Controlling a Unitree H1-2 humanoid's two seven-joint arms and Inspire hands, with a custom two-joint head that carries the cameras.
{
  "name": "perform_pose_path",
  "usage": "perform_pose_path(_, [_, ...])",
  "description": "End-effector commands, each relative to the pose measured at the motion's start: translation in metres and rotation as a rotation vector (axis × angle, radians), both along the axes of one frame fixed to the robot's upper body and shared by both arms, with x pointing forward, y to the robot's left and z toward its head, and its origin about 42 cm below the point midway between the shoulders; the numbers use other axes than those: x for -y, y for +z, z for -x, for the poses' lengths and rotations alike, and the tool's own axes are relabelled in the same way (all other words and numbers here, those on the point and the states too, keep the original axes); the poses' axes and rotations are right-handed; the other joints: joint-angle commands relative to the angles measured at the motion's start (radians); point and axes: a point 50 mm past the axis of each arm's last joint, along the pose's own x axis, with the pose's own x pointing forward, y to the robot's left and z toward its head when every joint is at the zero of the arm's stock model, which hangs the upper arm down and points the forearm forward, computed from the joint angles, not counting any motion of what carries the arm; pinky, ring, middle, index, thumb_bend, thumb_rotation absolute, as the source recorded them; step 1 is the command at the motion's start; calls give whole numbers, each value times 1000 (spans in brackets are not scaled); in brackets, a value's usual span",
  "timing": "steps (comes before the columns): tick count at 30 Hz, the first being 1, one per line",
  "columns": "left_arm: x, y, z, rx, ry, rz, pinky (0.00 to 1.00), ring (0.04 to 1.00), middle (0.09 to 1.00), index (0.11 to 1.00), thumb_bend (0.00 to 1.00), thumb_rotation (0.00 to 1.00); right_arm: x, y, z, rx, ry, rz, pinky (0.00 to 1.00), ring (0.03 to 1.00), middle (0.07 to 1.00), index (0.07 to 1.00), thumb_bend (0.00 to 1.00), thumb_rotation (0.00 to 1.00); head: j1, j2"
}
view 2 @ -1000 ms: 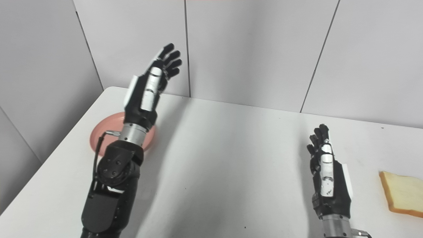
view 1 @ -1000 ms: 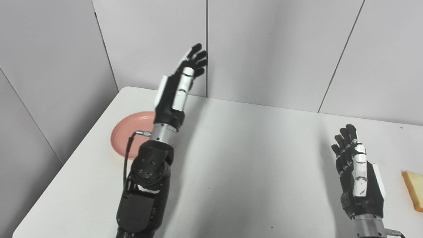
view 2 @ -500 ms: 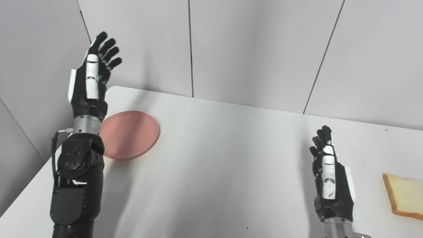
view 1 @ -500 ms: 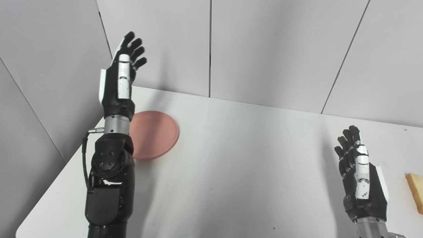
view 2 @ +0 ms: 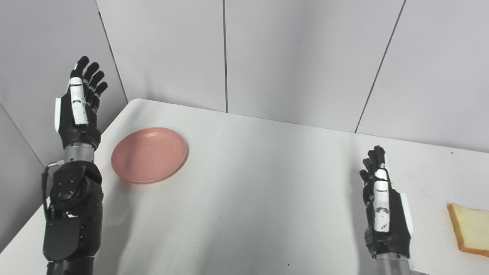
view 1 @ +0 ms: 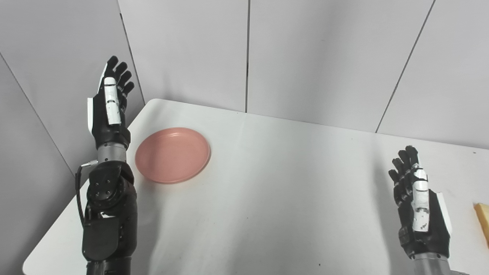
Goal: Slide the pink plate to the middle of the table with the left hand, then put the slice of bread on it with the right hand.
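A round pink plate (view 1: pixel 172 154) lies flat near the table's left edge, towards the back. My left hand (view 1: pixel 110 103) is raised upright to the left of the plate, above the table's left edge, open and holding nothing. The slice of bread (view 2: pixel 469 228) lies at the far right of the table, partly cut off by the picture's edge. Left of the bread, my right hand (view 2: pixel 382 206) stands upright and open above the table's right front, a short gap from the bread.
The white table (view 1: pixel 275 191) has a rounded back-left corner and is bounded by grey wall panels (view 1: pixel 317 57) at the back and left. The left forearm (view 1: pixel 109 214) rises over the table's front-left corner.
My left hand has swung left, from over the plate to beyond the table's left edge, uncovering the whole plate. The camera has shifted a little. The right hand has barely moved.
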Motion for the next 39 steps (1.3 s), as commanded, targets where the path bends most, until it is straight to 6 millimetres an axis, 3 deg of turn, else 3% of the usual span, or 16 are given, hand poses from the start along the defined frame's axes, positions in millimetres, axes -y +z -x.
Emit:
perform_pose_path(1, [-13,15,0,57,16,-30,921,917,912,893,441,1000,-5,18,1,71,7,-4,1000,1000,1000,1000,124,1000,2,2])
perform_pose_path(29, [-48,-49,-11,-85,62,147,923,916,901,866,391,990,-9,24,4,74,3,-4,1000,1000,1000,1000,112,1000,0,20])
perform_pose_path(39, [-56,-71,-17,-170,40,184,924,932,929,907,395,1000,-9,26,3,70,5,-8,1000,1000,1000,1000,105,1000,-4,28])
